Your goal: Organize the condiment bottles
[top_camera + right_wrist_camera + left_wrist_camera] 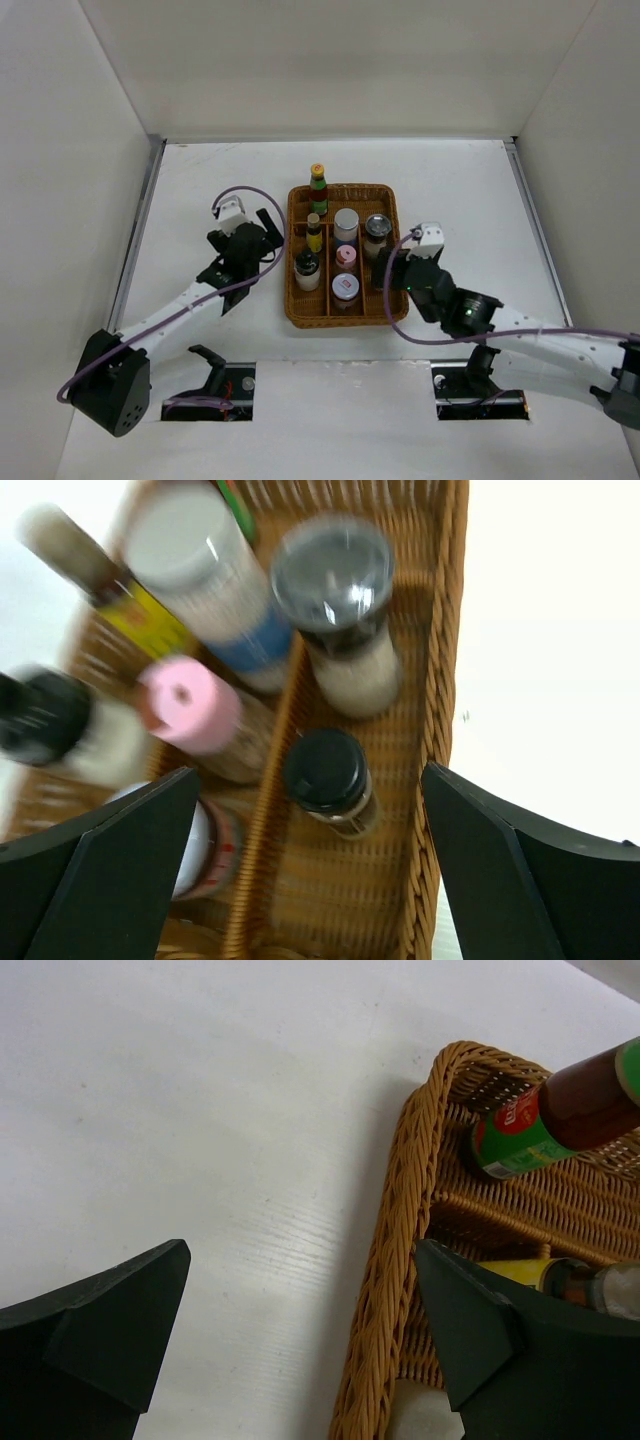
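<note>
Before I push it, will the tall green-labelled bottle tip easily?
Probably: the bottle stands tall and narrow, so a high push would likely topple it. Its glossy brown body looks like glass, perhaps slippery and breakable.

Eight items, all upright in a wicker tray (335,322) of three lengthwise compartments and a crosswise one. Crosswise compartment: green-labelled bottle (318,188), yellow cap, dark brown contents, at the far end. Left compartment, far to near: small dark bottle (314,232) with yellow label; black-capped bottle (307,268), pale body. Middle compartment, far to near: white-capped jar (346,225) with blue band, tall; pink-lidded jar (345,257), just beside it; pale-lidded jar (345,288), nearest the near rim. Right compartment: glass shaker (377,232), clear domed top, pale contents in the lower part; black-capped jar (325,775), short, just nearer than the shaker, close to the divider.
</note>
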Motion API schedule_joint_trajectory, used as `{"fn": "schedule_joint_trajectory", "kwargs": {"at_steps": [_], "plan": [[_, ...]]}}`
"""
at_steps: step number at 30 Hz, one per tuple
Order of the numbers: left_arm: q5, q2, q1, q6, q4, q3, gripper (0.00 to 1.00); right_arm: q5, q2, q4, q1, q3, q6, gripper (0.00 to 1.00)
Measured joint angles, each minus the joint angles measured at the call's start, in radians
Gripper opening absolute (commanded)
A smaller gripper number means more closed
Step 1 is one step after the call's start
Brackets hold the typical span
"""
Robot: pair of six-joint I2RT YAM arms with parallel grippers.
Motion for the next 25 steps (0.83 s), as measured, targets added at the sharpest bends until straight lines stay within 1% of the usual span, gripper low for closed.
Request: {"fn": "schedule_joint_trajectory", "kwargs": {"at_steps": [3, 5, 9, 11, 13, 15, 18, 25], "plan": [[0.0, -0.016, 0.008, 0.0, -0.022, 0.023, 1.0, 0.007, -0.116, 0.029, -0.018, -0.001, -0.019, 1.0], [-0.003, -0.02, 0.01, 0.0, -0.037, 0.047, 1.0, 0.015, -0.168, 0.086, -0.076, -0.017, -0.027, 1.0], [0.002, -0.021, 0.011, -0.003, -0.056, 0.087, 1.0, 0.039, -0.203, 0.211, -0.295, -0.09, -0.014, 1.0], [0.008, -0.021, 0.012, -0.005, -0.061, 0.098, 1.0, 0.039, -0.18, 0.241, -0.41, -0.119, 0.012, 1.0], [0.012, -0.021, 0.014, -0.006, -0.063, 0.102, 1.0, 0.027, -0.142, 0.247, -0.488, -0.134, 0.052, 1.0], [0.013, -0.02, 0.018, -0.007, -0.07, 0.103, 1.0, 0.012, -0.122, 0.251, -0.525, -0.145, 0.093, 1.0], [0.014, -0.013, 0.021, -0.008, -0.081, 0.105, 1.0, -0.013, -0.104, 0.278, -0.548, -0.164, 0.137, 1.0], [0.026, 0.015, 0.024, -0.011, -0.103, 0.146, 1.0, -0.025, -0.091, 0.372, -0.525, -0.253, 0.188, 1.0]]}}
